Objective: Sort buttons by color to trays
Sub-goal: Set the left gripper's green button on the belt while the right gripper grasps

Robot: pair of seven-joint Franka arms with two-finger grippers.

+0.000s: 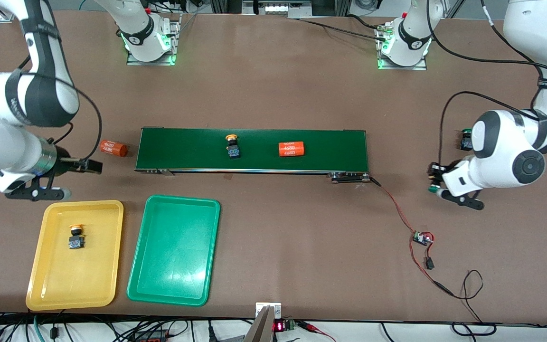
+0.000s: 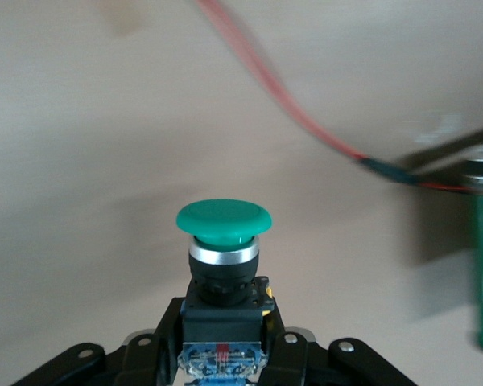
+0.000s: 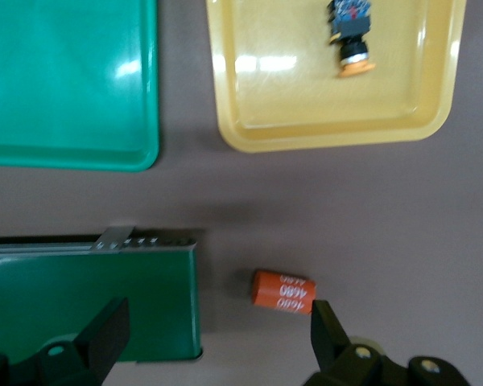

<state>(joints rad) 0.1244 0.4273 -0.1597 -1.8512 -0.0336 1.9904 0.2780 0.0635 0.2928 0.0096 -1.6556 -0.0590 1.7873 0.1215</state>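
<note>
Your brown surface (image 1: 273, 80) carried a long dark-green conveyor belt (image 1: 330, 149) across its middle. Two trays lay nearer the front camera than the belt, toward the right arm's end: the yellow tray (image 1: 50, 275) outermost, the green tray (image 1: 174, 266) just beside it, apart from it.

The right gripper (image 3: 213, 334) hung with its fingers spread wide and nothing between them, over bare surface at the belt's end; you can see in its wrist view an orange cylinder printed 4680 (image 3: 283, 291) lying on the surface between the fingers' line and the yellow tray, not touched. The right arm was moving.

The left gripper (image 2: 223, 354) was off the belt's other end, above bare surface, fingers pressed together on the black-and-blue body of a green-capped button (image 2: 223, 221). The button stood out straight from the fingertips, cap away from the gripper. In the front view only a green edge showed at that gripper (image 1: 432, 190).

A second orange cylinder (image 1: 291, 148) lay on the belt. One yellow-capped button (image 1: 232, 146) lay on the belt too, toward the right arm's end from that cylinder, well apart from both grippers. Another yellow-capped button (image 1: 77, 236) lay inside the yellow tray, in the half farther from the front camera. A second green-capped button (image 1: 466, 140) showed partly hidden by the left arm.
</note>
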